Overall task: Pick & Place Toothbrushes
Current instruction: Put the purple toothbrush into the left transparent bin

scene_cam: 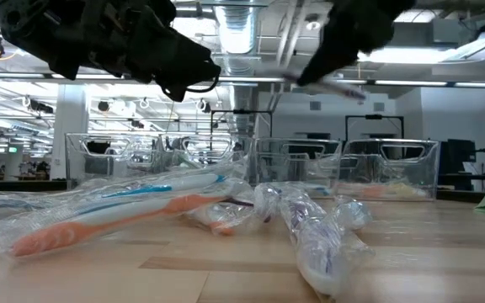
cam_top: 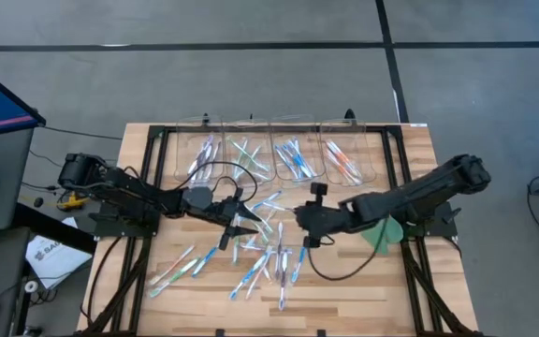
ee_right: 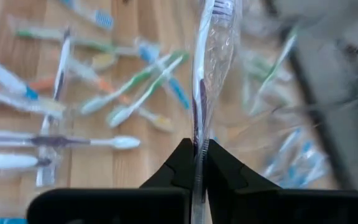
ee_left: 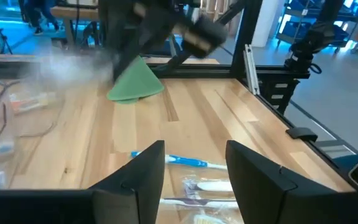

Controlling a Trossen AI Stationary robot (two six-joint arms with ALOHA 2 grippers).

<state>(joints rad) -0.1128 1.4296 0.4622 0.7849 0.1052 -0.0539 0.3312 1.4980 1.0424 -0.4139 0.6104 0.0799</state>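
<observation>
About half the toothbrushes lie loose across the middle and near side of my desk (cam_top: 363, 290), so I judge the job about half done; many rest in the clear bins (cam_top: 293, 154) along the far edge; my right hand (ee_right: 196, 163) is clamped on a wrapped purple toothbrush (ee_right: 209, 56); my left hand (ee_left: 194, 171) hovers over the pile, fingers apart, holding nothing.

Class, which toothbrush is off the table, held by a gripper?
The wrapped purple toothbrush pinched in the right gripper; all the others lie loose on the table or in bins.
</observation>
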